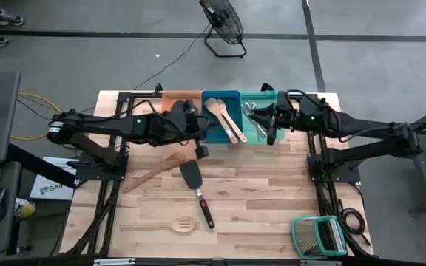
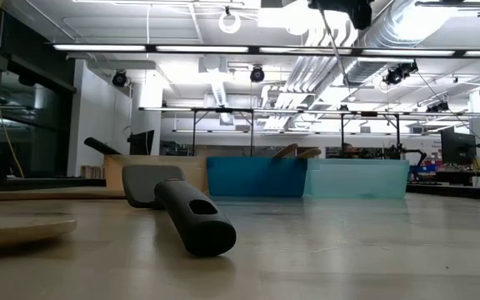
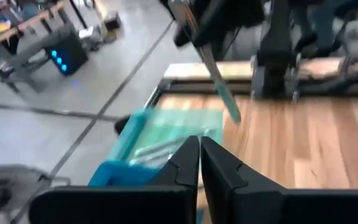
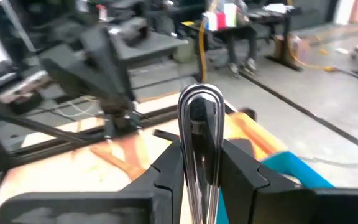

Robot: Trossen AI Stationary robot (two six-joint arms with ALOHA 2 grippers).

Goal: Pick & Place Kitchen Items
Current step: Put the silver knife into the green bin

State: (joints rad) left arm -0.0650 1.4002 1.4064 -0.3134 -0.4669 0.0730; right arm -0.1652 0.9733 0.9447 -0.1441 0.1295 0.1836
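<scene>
Right wrist view shows my right gripper (image 4: 199, 163) clamped on a piece of silver cutlery (image 4: 199, 118), handle sticking up between the fingers. From overhead that gripper sits over the teal tray (image 1: 261, 118) at the back of the table. My left gripper (image 3: 199, 158) is pinched closed with nothing in it, up near the blue tray (image 1: 221, 103), which has two wooden spoons (image 1: 223, 118) in it. Out on the table (image 1: 257, 199): a black spatula (image 1: 197, 188), a wooden spatula (image 1: 154, 171) and a slotted wooden spoon (image 1: 183, 224).
</scene>
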